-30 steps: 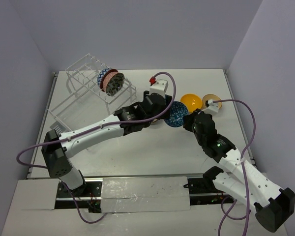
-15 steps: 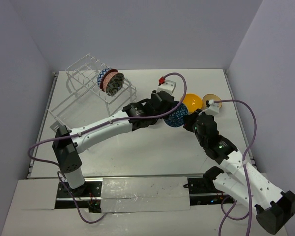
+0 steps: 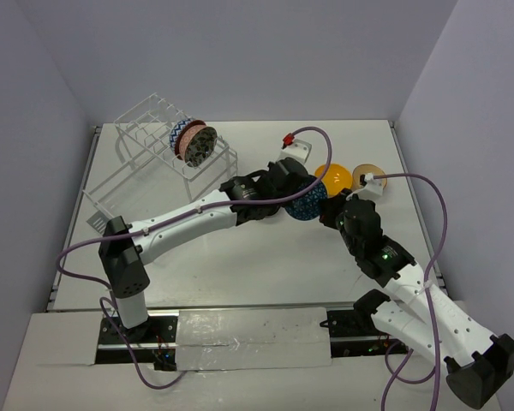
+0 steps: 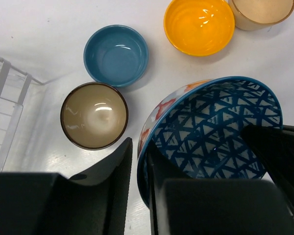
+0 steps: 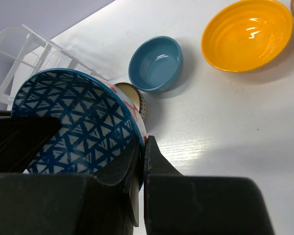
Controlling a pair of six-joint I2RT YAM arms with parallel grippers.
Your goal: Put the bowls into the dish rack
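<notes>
A blue patterned bowl (image 3: 307, 202) is tipped up on its edge at mid-tabletop, to the right of the dish rack (image 3: 146, 158), caught between two robot arms. The right gripper (image 5: 143, 142) pinches the bowl's rim, fingers pressed together on it with one inside and one outside the wall. From the opposite side, the left gripper (image 4: 139, 147) straddles the same rim, one finger inside the bowl and one outside, a narrow gap showing beside the outer finger. Whether its fingers press on the rim cannot be told, and it is unclear whether the bowl's lower edge touches the tabletop (image 3: 265, 274).

Four more bowls sit upright on the white surface around it. A dark brown bowl (image 4: 94, 115) with a gold inside lies just beside the held bowl, with a teal bowl (image 4: 116, 55) next to it and farther out. An orange-yellow bowl (image 3: 334, 175) stands just behind the held one, and a tan bowl (image 3: 368, 171) is at its right, close alongside.

In the white wire rack at the far left of the tabletop, a salmon patterned bowl (image 3: 186, 139) and a grey patterned bowl (image 3: 201, 145) stand on edge side by side in the upper tier, at its right end.
</notes>
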